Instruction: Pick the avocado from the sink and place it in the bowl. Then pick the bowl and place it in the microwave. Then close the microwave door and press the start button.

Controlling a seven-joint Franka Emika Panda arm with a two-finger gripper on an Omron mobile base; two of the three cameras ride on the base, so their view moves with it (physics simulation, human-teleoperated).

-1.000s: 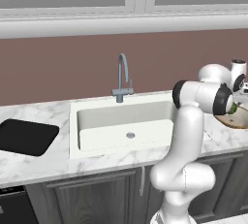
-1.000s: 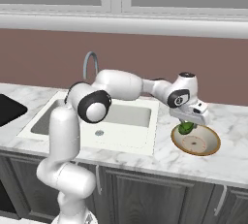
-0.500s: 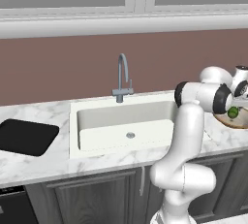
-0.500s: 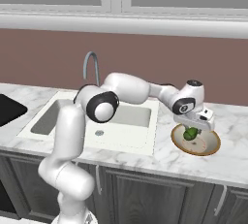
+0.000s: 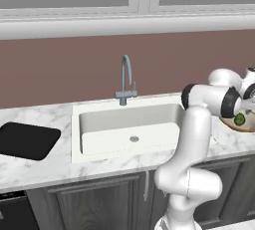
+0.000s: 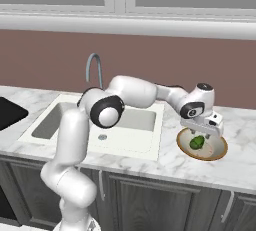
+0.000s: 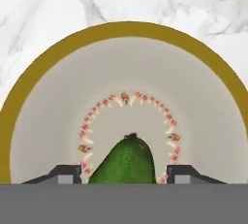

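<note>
Between the two dark fingertips [image 7: 65, 173] at the bottom of the hand view sits the avocado [image 7: 124, 164], dark green and rounded, with a clear gap on each side between it and the tips. The end effector [image 7: 124, 175] has its jaws spread wider than the fruit and grips nothing; whether the avocado lies fully on the bowl's floor I cannot tell from this angle. Beyond the fruit spreads the bowl [image 7: 53, 56], cream inside with a ring of small red and orange marks around its centre and a tan rim.

From the right base view, the end effector [image 6: 201, 131] points down just above the bowl [image 6: 218, 151], and the avocado [image 6: 197, 142] shows as a green lump inside it. The bowl stands on the white marble tabletop [image 6: 170, 162] toward its front edge, to the right of the sink [image 6: 55, 123] and apart from it. Farther back, the grey gooseneck faucet [image 6: 93, 70] rises behind the basin near the tabletop's rear edge.

From the left base view, the avocado [image 5: 240, 119] and part of the bowl [image 5: 234, 124] peek out beside the arm's forearm at the right. The sink [image 5: 99, 124] holds only its grey drain ring [image 5: 133, 138], and a black cutting board lies at the tabletop's left end.
</note>
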